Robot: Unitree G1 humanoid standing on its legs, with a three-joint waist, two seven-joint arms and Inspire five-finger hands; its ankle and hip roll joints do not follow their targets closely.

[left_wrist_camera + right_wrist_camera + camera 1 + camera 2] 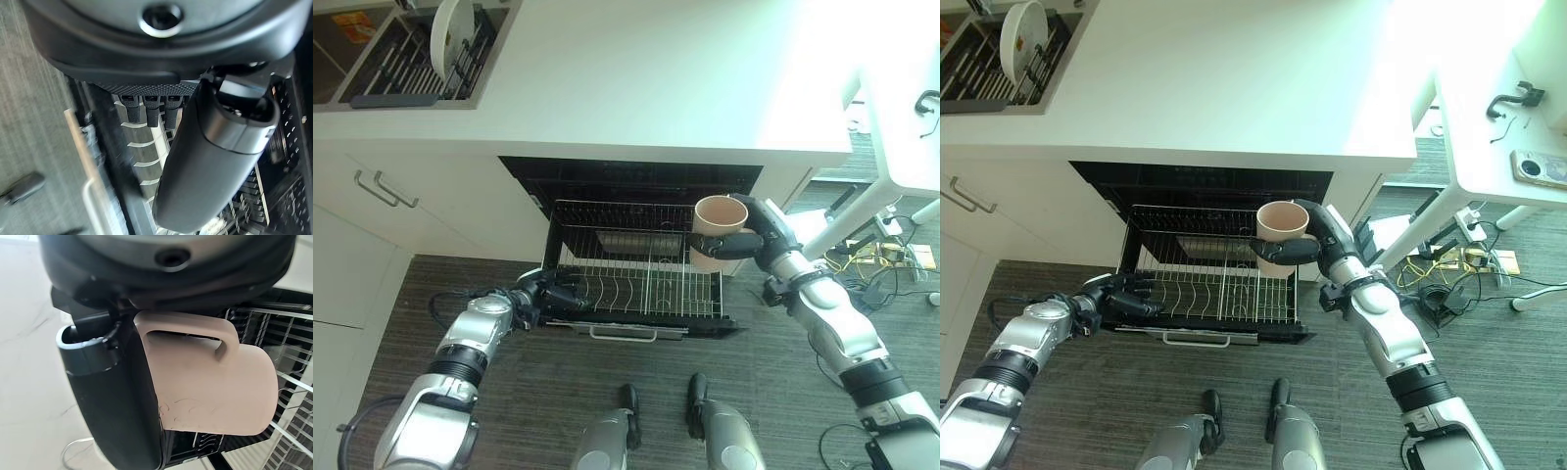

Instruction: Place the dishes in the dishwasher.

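Two silver-grey arms are reaching toward an open dishwasher [628, 176] set under a smooth white countertop [636, 78], above dark, streaked wood-grain flooring [509, 392]. Its wire lower rack [636, 274], a grid of thin metal rods and upright tines, is standing pulled out over the floor, with a slim metal handle [624, 334] along its front edge. Up on the counter, a round white plate [450, 29] is standing on edge in a dark dish rack [411, 59]. White cabinet doors with bar pulls [384, 189] are flanking the machine on the left. The right hand [749, 235] is holding a matte, beige, cylindrical mug [717, 227] above the rack's right end, thumb and fingers curling round its body, the loop handle showing beside the palm in the right wrist view. The left hand [553, 294] is moving low at the rack's front left corner, its fingers curling over the rack's edge wire. No writing is legible on the mug.
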